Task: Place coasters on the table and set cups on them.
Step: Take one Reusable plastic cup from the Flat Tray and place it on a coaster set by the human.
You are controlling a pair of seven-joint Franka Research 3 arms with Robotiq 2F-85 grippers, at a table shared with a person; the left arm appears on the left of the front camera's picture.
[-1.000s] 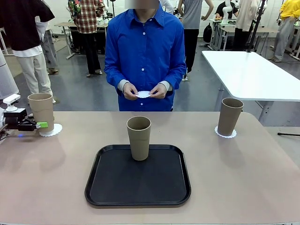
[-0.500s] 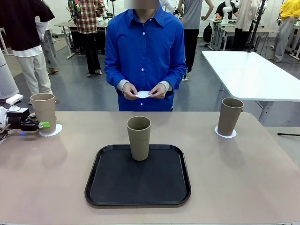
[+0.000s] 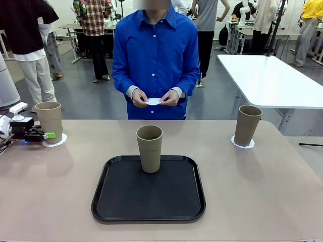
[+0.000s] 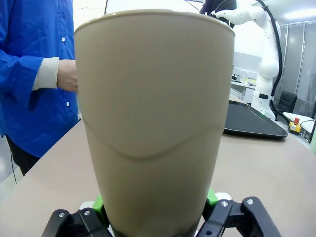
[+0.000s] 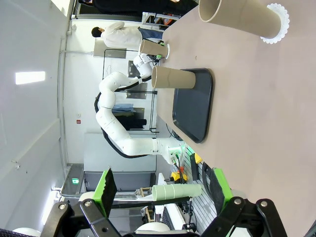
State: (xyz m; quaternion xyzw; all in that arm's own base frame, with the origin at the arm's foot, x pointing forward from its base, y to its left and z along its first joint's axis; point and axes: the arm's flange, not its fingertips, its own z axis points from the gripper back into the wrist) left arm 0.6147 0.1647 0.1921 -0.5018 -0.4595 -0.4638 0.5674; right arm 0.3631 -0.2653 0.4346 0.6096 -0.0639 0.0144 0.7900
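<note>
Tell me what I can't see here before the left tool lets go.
- Left wrist view: the left cup hides its own base and the left coaster.
- Front view: the cup's foot is small and partly behind the left tool; seated or hovering, cannot tell.
- Front view: the person's fingers cover most of the third coaster.

left cup [image 3: 50, 120] on a coaster [image 3: 59, 142], right cup [image 3: 248, 125] likewise — middle cup [image 3: 150, 147] in the tray [image 3: 108, 201].

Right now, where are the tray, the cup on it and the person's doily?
Tray [image 3: 181, 201], front view, bare floor near its right rim.
Cup on tray [image 3: 150, 151], front view, middle of its side.
Doily [image 3: 154, 101], front view, its white middle.
</note>
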